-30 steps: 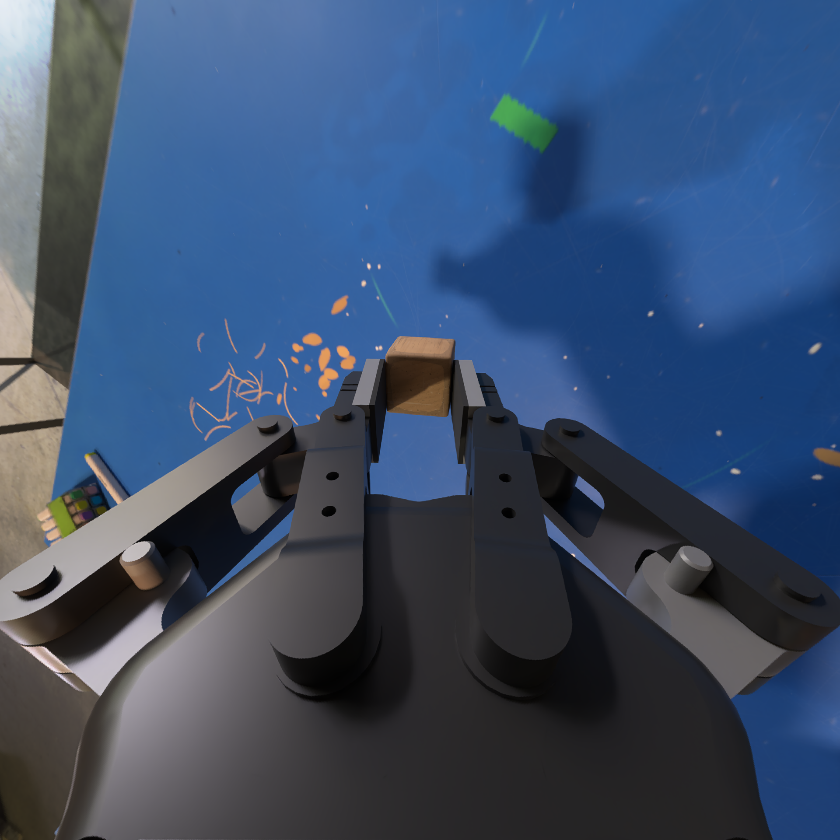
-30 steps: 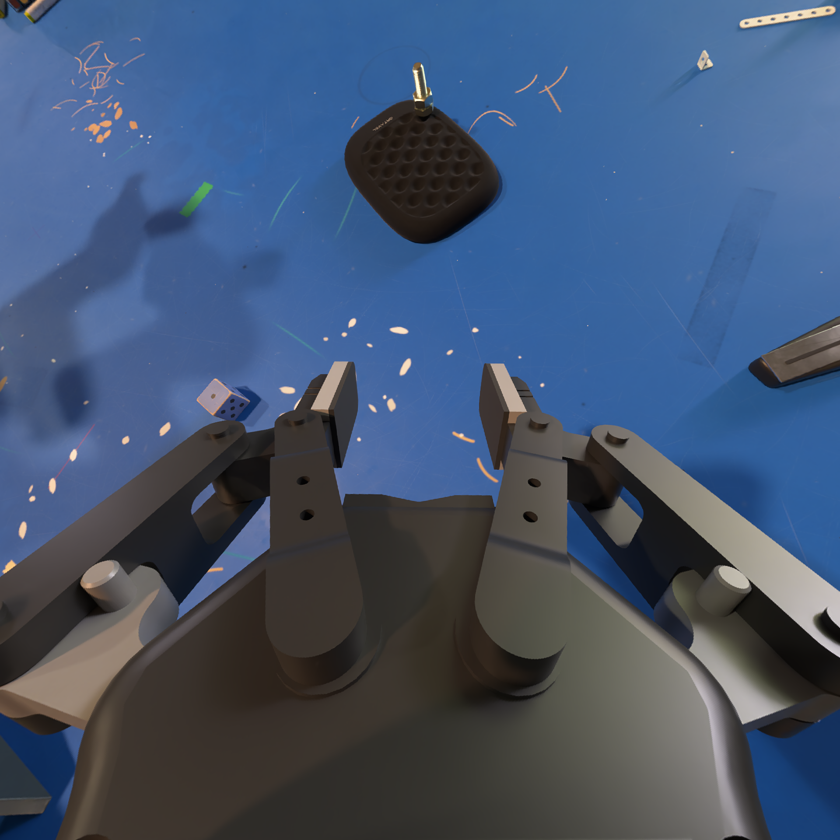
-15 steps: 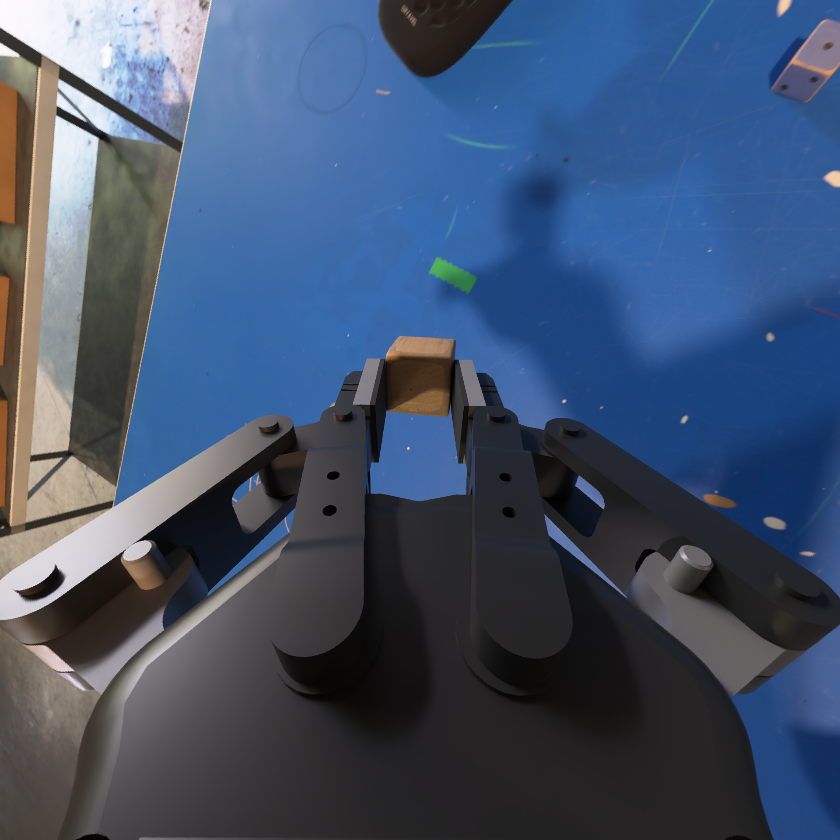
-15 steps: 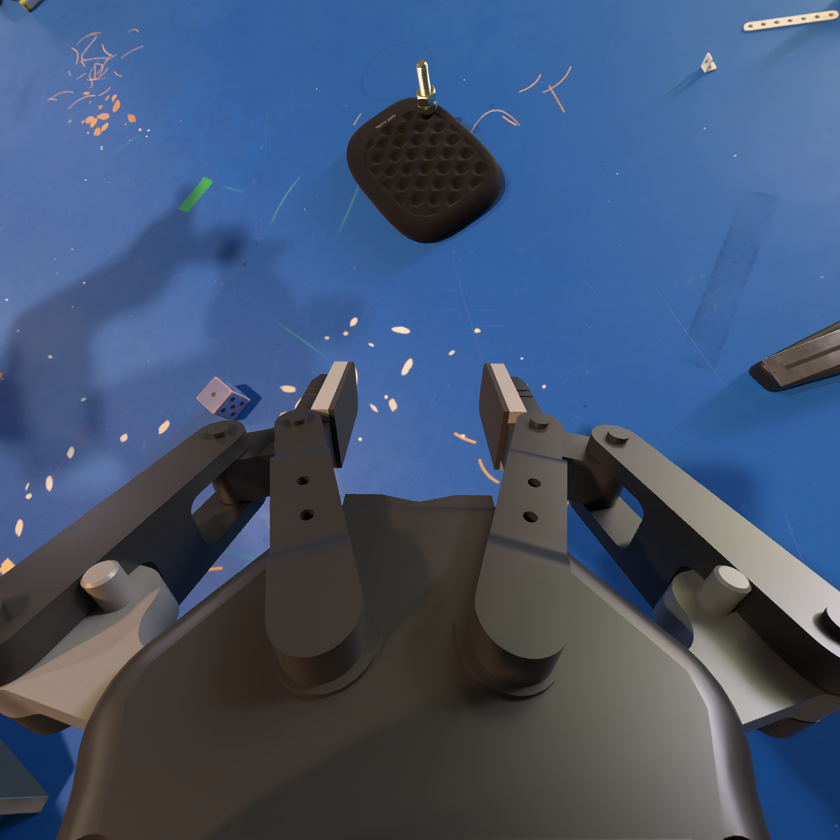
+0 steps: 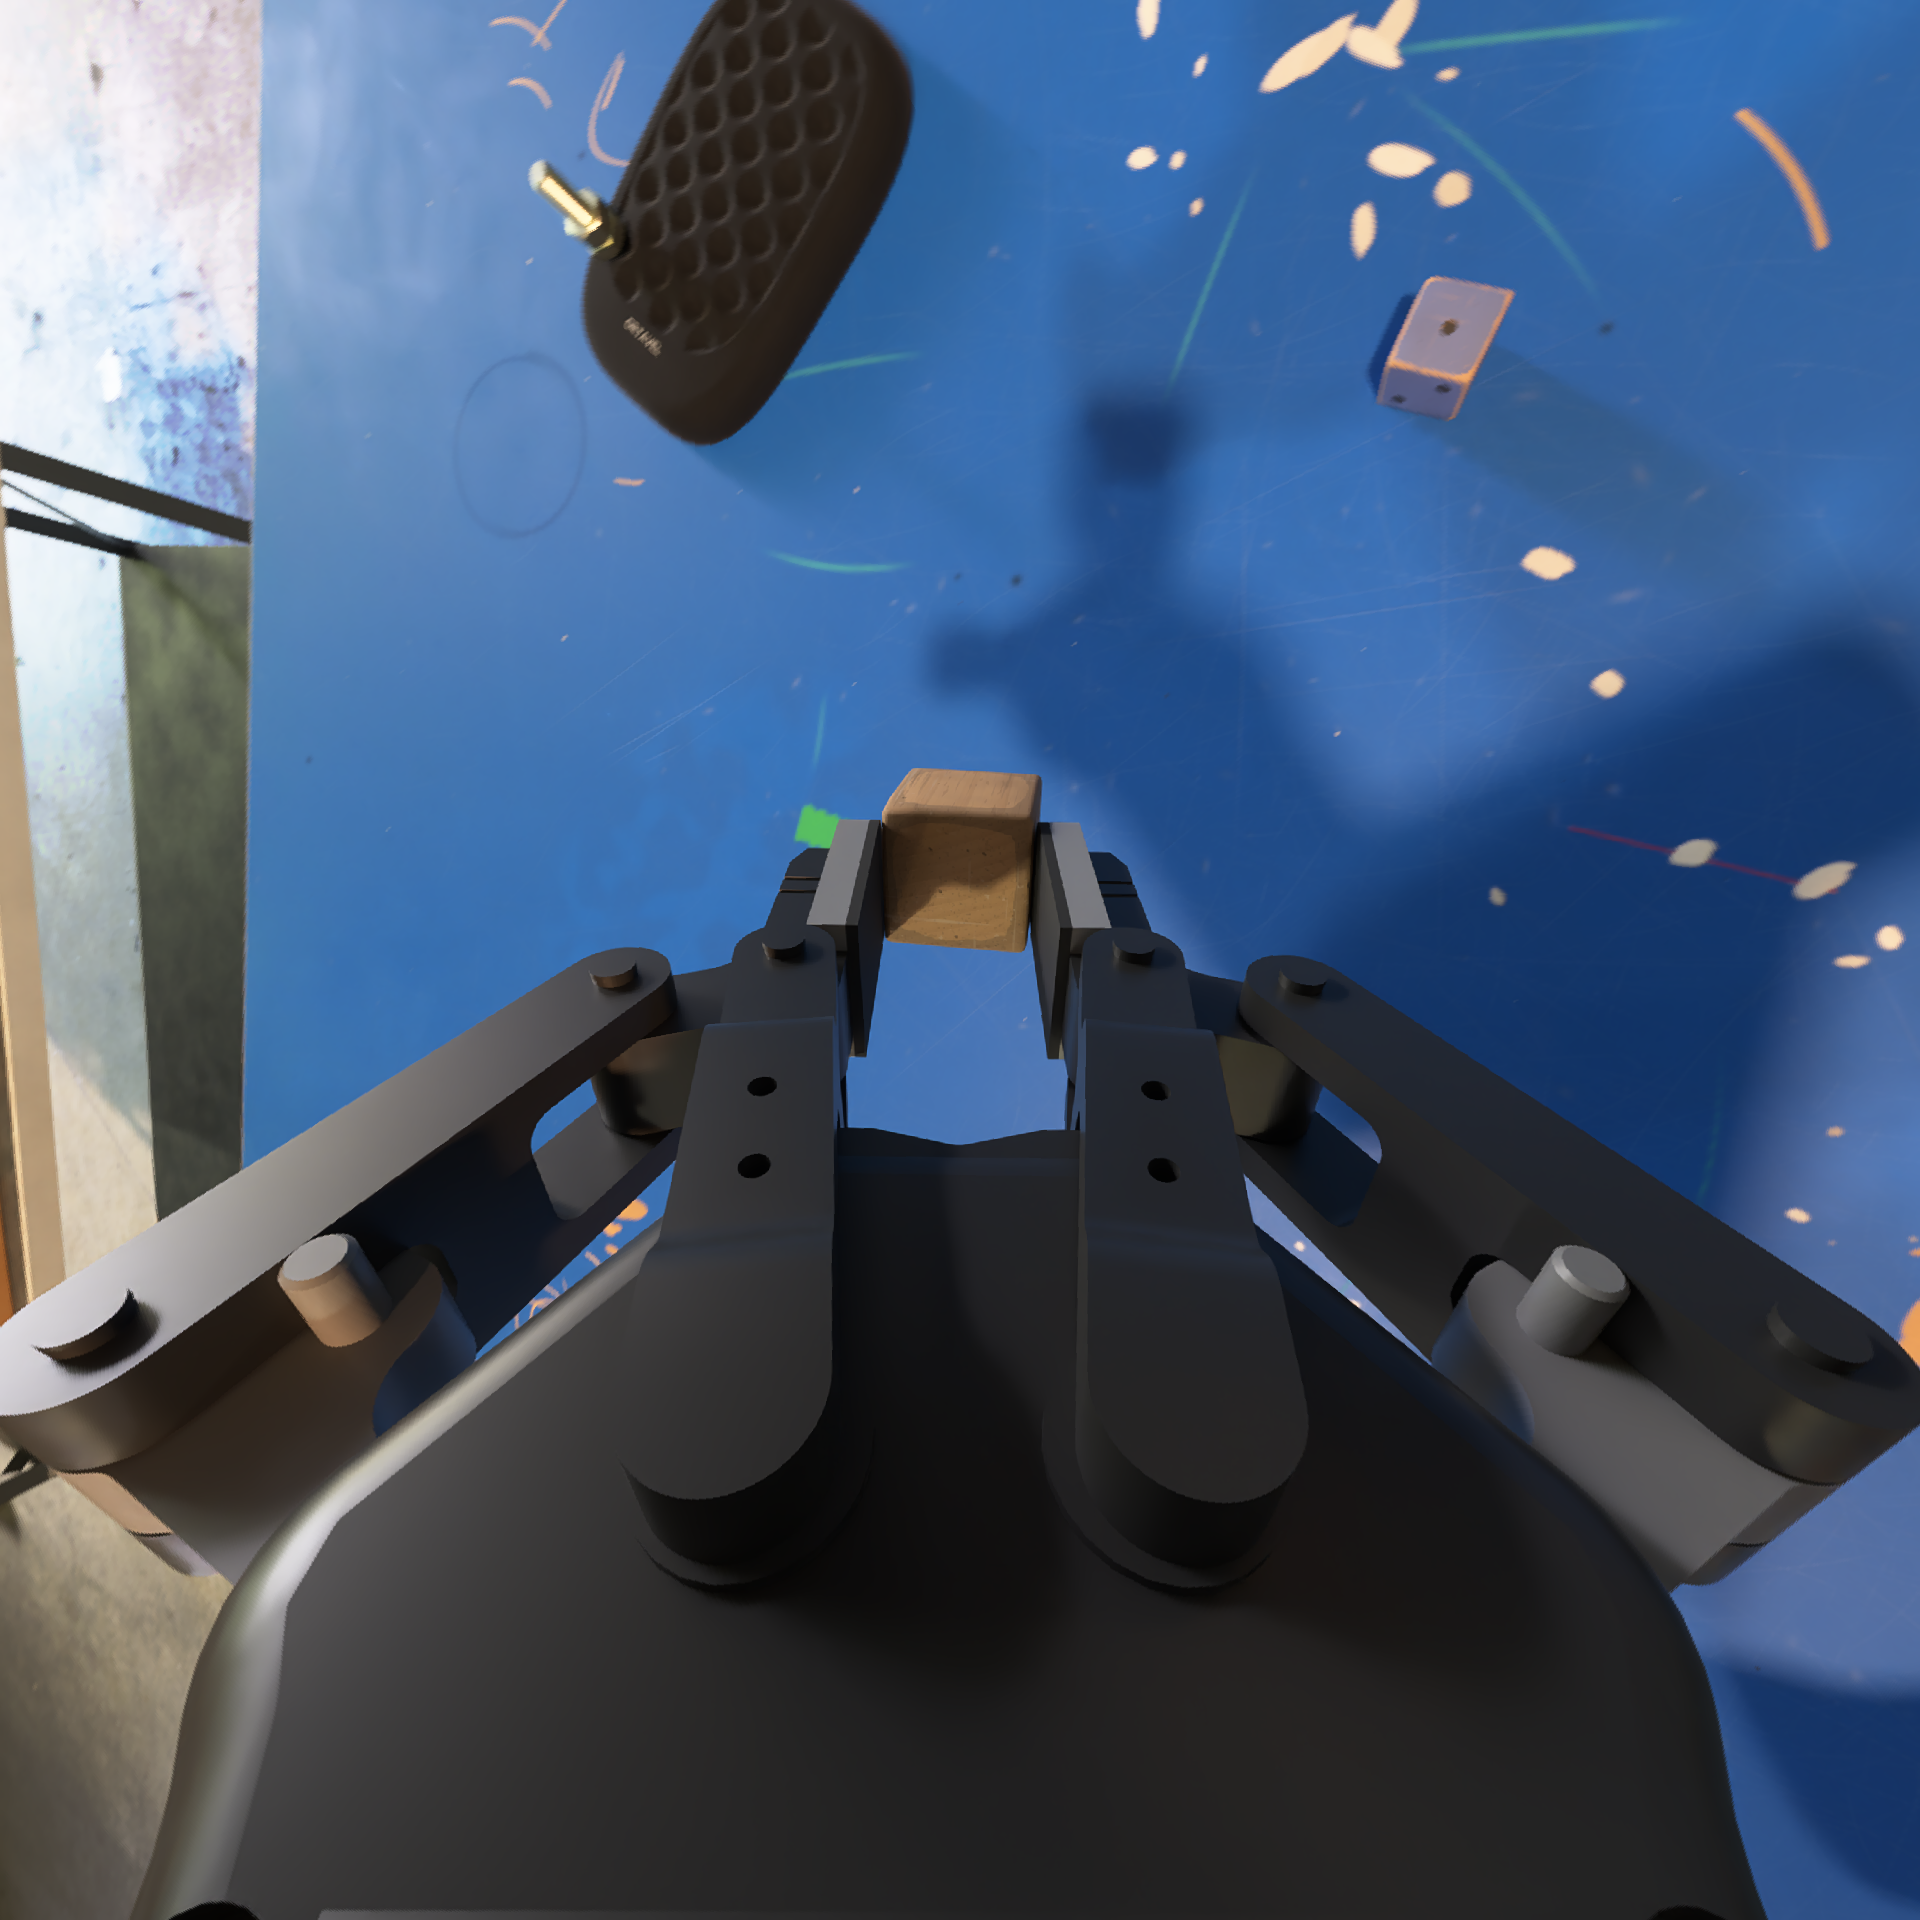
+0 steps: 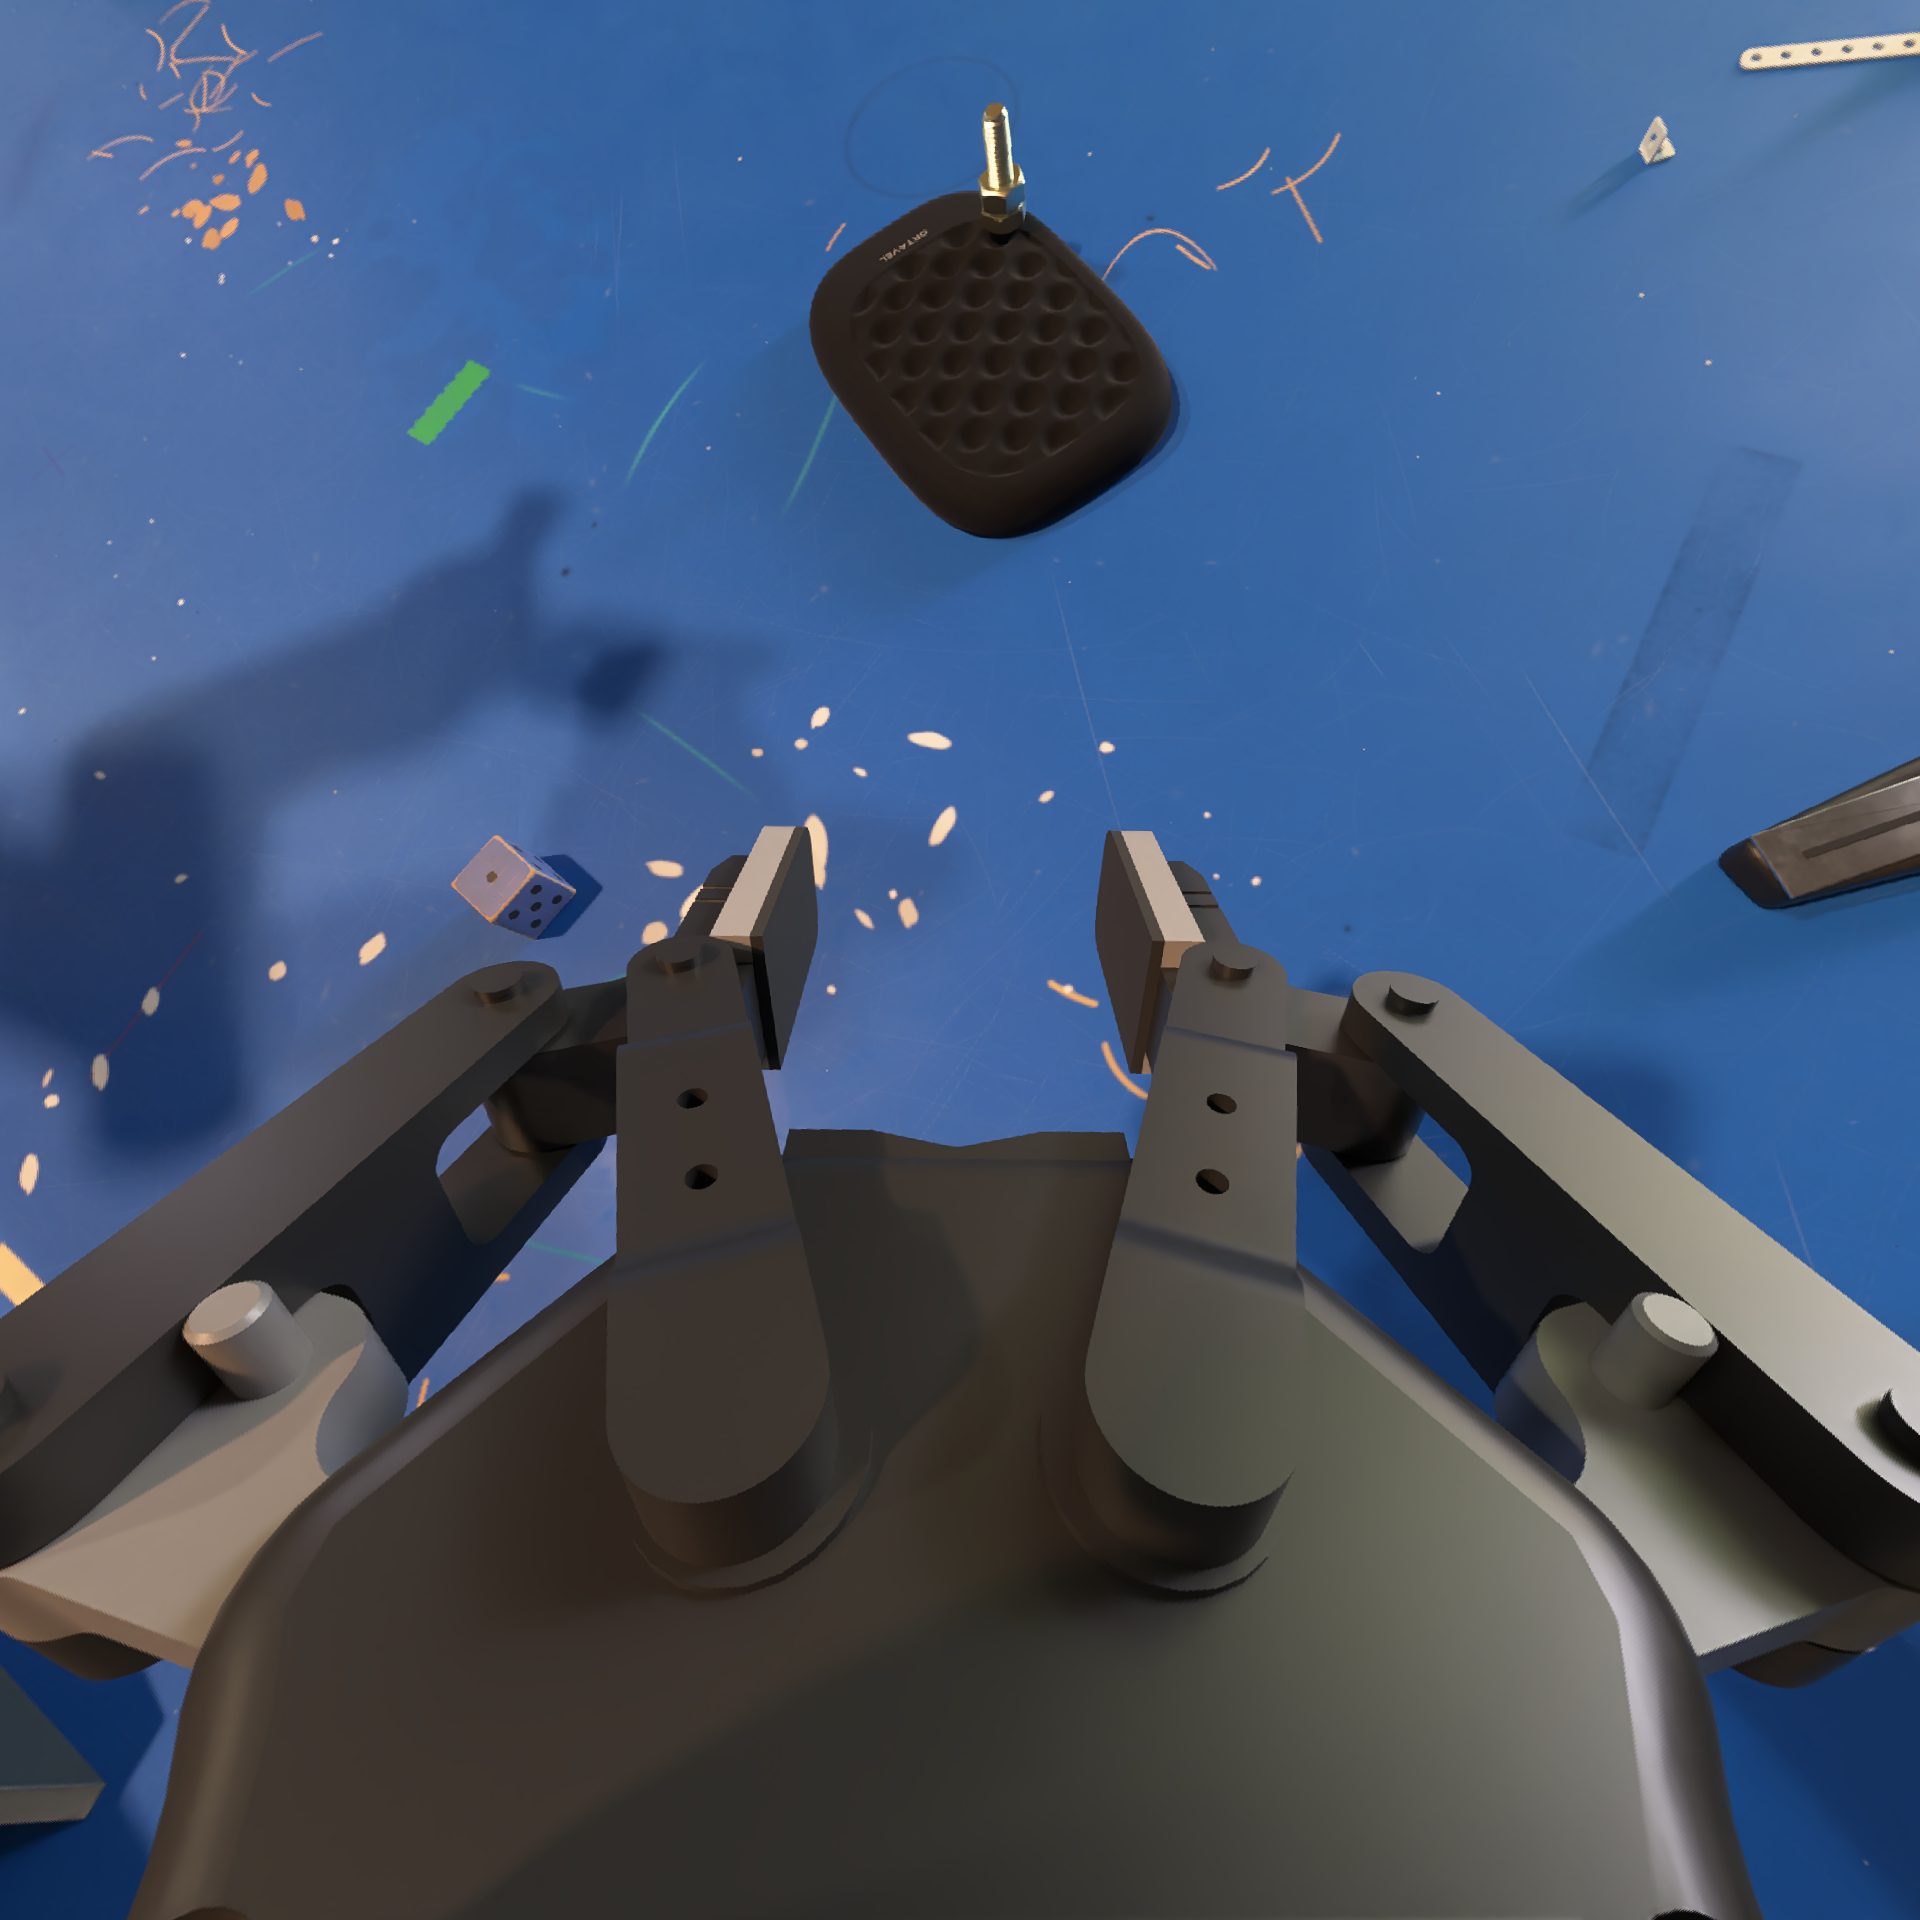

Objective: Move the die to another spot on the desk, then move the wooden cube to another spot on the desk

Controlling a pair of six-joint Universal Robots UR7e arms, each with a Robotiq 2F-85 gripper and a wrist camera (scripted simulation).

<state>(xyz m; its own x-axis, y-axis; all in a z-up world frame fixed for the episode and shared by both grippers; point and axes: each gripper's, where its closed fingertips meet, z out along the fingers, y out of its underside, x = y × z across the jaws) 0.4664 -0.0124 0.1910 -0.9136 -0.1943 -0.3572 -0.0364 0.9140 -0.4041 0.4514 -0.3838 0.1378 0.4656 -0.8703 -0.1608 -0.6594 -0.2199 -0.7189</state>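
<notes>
My left gripper is shut on the wooden cube and holds it above the blue desk. The pale die with dark pips lies on the desk at the upper right of the left wrist view. It also shows in the right wrist view, just left of my right gripper, which is open and empty above the desk.
A black dimpled pad with a brass bolt at its edge lies ahead; it shows in the left wrist view too. A green strip, a dark wedge and a perforated metal strip lie around. The desk's left edge drops off.
My left gripper has carried the wooden cube forward over the desk; the pad and die have come into its view and the green strip has slid back to the fingertips. The right gripper barely moved.
</notes>
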